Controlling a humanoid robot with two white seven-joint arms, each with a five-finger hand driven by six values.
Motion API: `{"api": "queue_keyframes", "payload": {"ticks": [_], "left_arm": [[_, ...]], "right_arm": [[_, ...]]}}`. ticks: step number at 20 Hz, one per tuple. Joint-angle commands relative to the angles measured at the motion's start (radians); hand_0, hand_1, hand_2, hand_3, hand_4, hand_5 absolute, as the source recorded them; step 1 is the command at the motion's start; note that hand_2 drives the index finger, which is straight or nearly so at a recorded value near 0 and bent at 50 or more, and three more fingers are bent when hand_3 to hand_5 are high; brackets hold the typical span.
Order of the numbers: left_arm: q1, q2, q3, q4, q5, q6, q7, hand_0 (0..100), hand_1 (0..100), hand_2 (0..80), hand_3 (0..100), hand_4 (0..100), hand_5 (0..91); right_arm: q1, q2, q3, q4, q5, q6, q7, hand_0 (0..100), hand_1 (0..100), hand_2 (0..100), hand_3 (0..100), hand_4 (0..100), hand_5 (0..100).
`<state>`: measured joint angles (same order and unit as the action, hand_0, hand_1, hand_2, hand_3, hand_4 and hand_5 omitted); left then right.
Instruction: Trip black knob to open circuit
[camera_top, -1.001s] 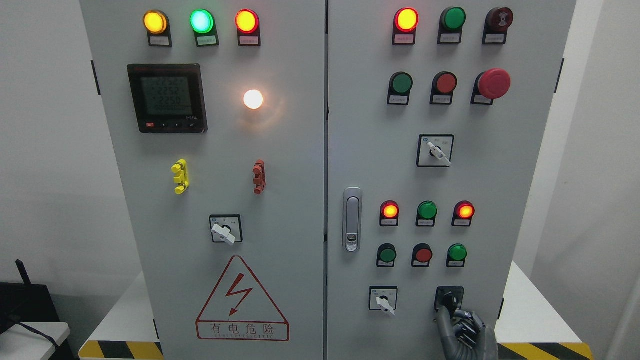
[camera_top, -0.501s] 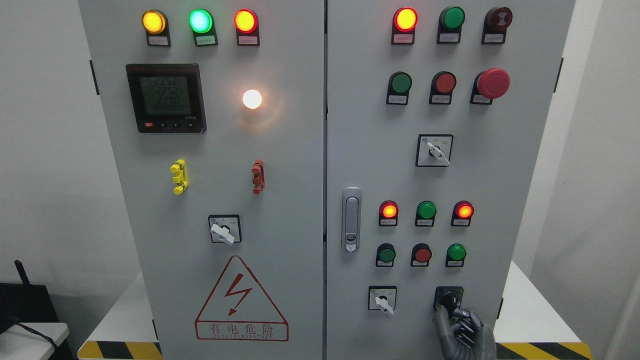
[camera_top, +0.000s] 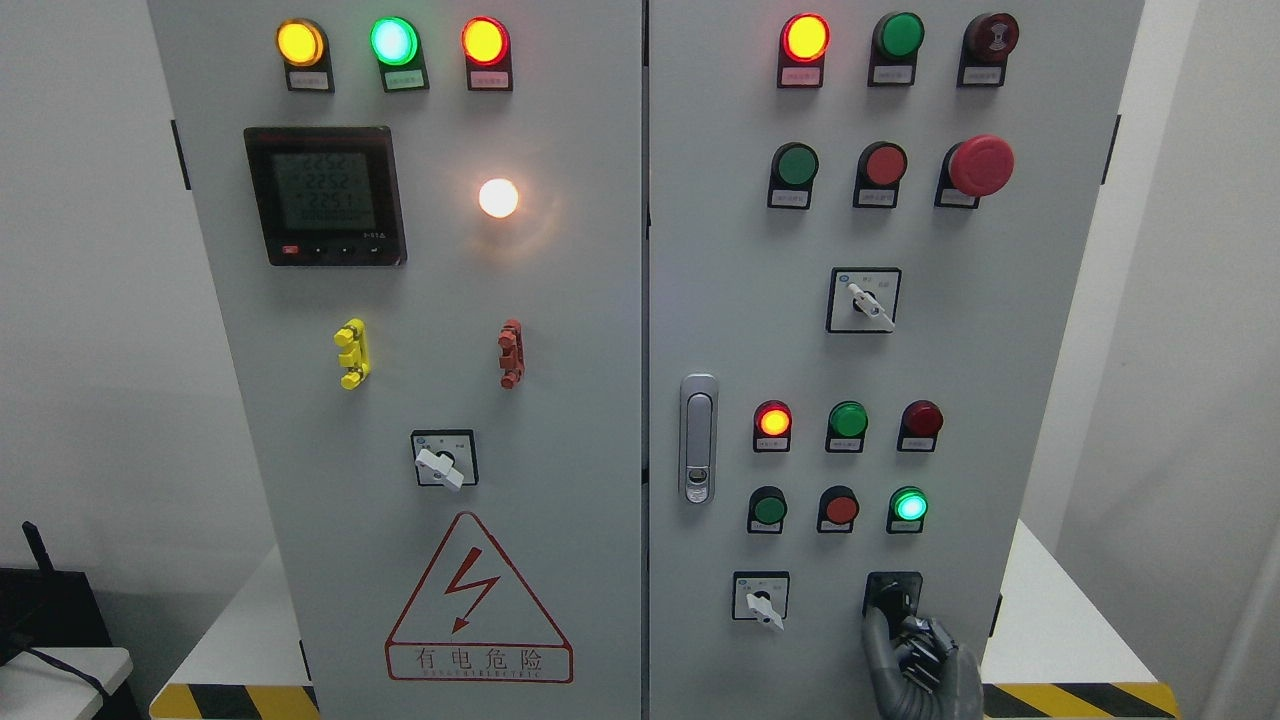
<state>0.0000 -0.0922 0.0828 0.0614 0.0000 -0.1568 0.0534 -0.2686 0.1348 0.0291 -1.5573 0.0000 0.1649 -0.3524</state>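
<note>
The black knob (camera_top: 893, 598) sits near the lower right corner of the grey cabinet (camera_top: 1020, 330), on its right door, to the right of a small white selector switch (camera_top: 761, 601). The right hand (camera_top: 915, 655) comes up from the bottom edge, and its fingers (camera_top: 880, 632) reach the lower part of the knob and seem to be closed on it, though the exact contact is hard to see. The left hand is not in view.

I judge that the turning step is in hand or nearly done: above the knob, the red lamp (camera_top: 921, 418) is dark and the green lamp (camera_top: 909, 504) below it is lit, which may mean the circuit is open. The next move probably calls for releasing the knob gently and drawing the hand away without touching the neighbouring switch.

The cabinet has two doors with a metal handle (camera_top: 698, 438) near the middle seam. On the left door there are a digital meter (camera_top: 324, 195), a glowing white lamp (camera_top: 498, 198) and a red warning triangle (camera_top: 478, 600). The cabinet stands on a white bench (camera_top: 1060, 620) with yellow-black stripes along its front edge. The room has plain white walls.
</note>
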Motion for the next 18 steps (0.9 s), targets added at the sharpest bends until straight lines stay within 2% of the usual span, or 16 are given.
{"api": "queue_keyframes", "payload": {"ticks": [1,18], "left_arm": [[-0.008,0.0,0.0,0.0,-0.034,0.0,0.0,12,39,0.0,0,0,0.0],[-0.008,0.0,0.0,0.0,-0.034,0.0,0.0,12,39,0.0,0,0,0.0]], "right_arm": [[-0.001,0.0,0.009,-0.001,-0.031,-0.001,0.0,51,64,63,96,96,97],[-0.001,0.0,0.008,-0.001,-0.015,-0.001,-0.002,51,64,62,95,96,97]]}}
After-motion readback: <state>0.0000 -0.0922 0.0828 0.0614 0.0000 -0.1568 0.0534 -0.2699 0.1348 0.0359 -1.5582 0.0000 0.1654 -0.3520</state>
